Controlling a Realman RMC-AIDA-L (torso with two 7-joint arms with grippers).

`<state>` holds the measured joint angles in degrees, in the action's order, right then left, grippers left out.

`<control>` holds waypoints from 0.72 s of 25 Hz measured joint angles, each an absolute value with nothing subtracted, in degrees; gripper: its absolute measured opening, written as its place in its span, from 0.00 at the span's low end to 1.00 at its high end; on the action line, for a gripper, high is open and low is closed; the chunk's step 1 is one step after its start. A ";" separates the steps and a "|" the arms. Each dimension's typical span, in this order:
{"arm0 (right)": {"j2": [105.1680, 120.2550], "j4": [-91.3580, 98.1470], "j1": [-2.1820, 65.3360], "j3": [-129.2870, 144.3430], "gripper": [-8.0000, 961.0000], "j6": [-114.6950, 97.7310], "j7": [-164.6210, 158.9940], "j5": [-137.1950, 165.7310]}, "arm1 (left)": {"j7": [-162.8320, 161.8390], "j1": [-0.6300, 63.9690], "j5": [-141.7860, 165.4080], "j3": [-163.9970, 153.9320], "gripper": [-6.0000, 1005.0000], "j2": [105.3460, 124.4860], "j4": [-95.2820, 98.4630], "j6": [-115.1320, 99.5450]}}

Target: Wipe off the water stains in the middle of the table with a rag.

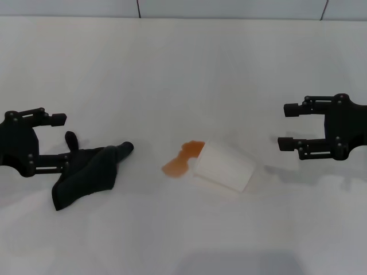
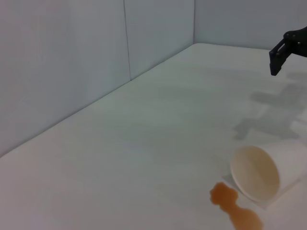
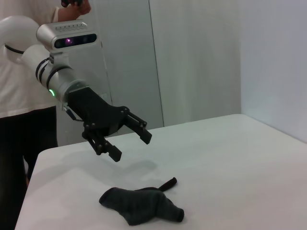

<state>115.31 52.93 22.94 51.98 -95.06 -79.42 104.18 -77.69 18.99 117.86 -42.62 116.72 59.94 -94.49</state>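
Note:
The water stains [image 1: 183, 159] form a small orange-brown puddle mid-table, touching the mouth of a white paper cup [image 1: 223, 166] lying on its side. The black rag [image 1: 86, 173] lies crumpled on the white table [image 1: 183, 69], left of the puddle. My left gripper [image 1: 63, 143] is open and empty, hovering well above the rag's left end. The right wrist view shows this gripper [image 3: 131, 146] above the rag [image 3: 141, 206]. My right gripper [image 1: 285, 126] is open and empty, right of the cup. The left wrist view shows the puddle [image 2: 235, 208] and cup [image 2: 256, 175].
Grey wall panels [image 2: 72, 62] stand along the table's far edge. A person in a white shirt [image 3: 19, 96] stands behind my left arm, beyond the table's end. One finger of my right gripper [image 2: 279, 57] shows in the left wrist view.

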 joint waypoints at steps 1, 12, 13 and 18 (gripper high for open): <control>115.31 52.98 22.94 52.12 0.76 -95.06 -79.43 104.15 | -77.69 18.99 117.86 -42.62 0.84 116.72 59.94 -94.50; 115.31 52.74 22.94 52.65 0.76 -94.40 -79.44 104.24 | -77.70 18.97 117.86 -42.63 0.84 116.72 59.94 -94.74; 115.31 52.72 22.94 52.65 0.76 -94.32 -79.44 104.23 | -77.74 18.98 117.86 -42.62 0.84 116.72 59.94 -94.91; 115.31 52.65 22.88 52.65 0.77 -94.10 -79.43 104.13 | -77.74 18.98 117.54 -42.59 0.84 116.72 59.94 -95.35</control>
